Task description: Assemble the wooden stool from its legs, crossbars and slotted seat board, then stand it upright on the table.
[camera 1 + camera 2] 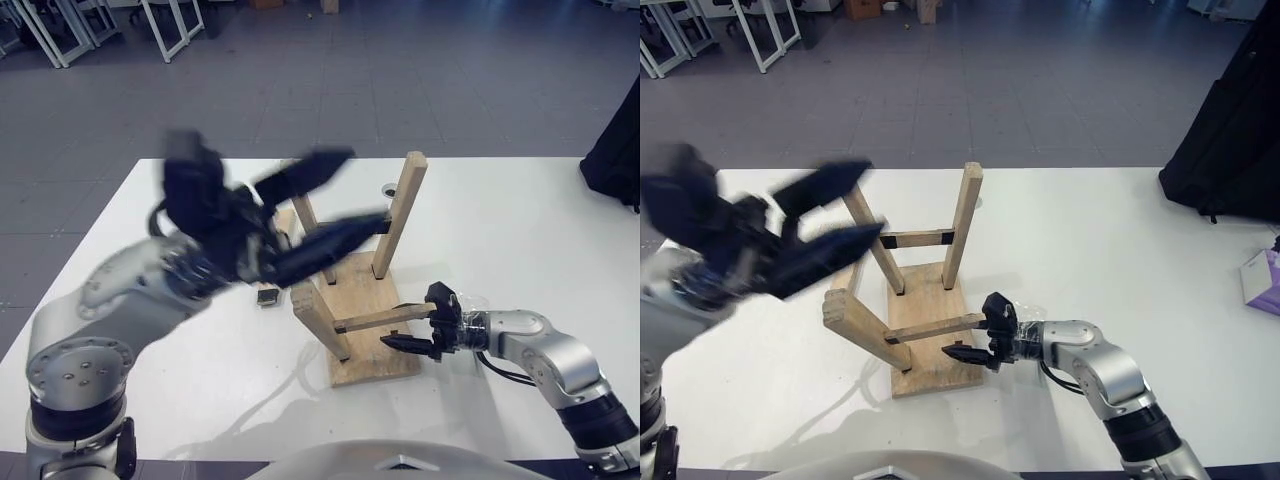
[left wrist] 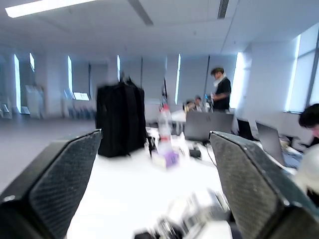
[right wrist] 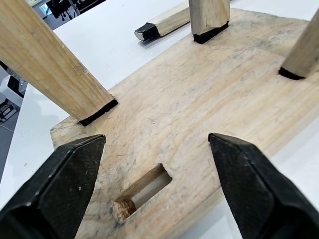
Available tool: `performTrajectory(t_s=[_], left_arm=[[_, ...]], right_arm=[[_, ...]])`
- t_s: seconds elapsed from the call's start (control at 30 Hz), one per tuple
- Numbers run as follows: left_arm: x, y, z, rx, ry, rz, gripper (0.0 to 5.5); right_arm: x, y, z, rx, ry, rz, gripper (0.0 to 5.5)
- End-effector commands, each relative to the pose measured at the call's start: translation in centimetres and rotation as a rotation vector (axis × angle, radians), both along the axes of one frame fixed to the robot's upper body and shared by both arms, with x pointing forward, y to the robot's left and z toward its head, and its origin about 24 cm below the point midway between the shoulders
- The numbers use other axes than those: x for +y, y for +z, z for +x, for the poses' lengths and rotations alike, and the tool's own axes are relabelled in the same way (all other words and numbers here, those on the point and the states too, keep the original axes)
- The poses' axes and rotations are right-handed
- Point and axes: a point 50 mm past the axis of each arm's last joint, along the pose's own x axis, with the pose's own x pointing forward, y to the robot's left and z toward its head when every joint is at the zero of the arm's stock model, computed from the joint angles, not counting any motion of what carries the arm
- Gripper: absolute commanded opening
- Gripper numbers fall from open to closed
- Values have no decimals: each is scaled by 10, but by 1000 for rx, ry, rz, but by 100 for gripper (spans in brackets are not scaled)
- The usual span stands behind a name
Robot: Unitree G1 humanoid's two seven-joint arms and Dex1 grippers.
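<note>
Just left of the right claw [image 1: 420,325], which is spread wide, the seat board [image 1: 368,288] lies flat on the table [image 1: 500,210], legs [image 1: 398,215] pointing up. The left claw [image 1: 360,188] hangs wide above them. The left wrist view has its fingers [image 2: 65,184] well apart. In the right wrist view, the board's open slot [image 3: 144,191] lies between the spread fingers [image 3: 239,184].

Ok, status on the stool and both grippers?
Left gripper open, raised, empty. Right gripper open at edge of seat board. Three legs in, one slot empty. Loose wooden piece beside board.

No legible txt, labels, nos. or signs on anything
</note>
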Motion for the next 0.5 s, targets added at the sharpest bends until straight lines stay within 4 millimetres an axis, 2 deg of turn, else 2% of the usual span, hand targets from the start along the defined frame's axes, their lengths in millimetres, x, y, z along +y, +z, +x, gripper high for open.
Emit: performTrajectory(t_s=[0.03,0.1,0.27,0.4,0.5], left_arm=[[-3,-81,-14,369,-67,239,398],[1,-100,-16,426,-52,287,398],[2,-89,-4,312,-16,261,398],[-8,-90,-25,335,-141,225,398],[-6,-97,-30,390,-168,200,398]], right_arm=[[-1,-18,-9,70,-12,-67,380],[-1,-16,-6,63,-14,-65,380],[-2,-15,-3,55,-27,-69,380],[0,-17,-3,57,-31,-65,380],[1,-18,-3,60,-28,-64,380]])
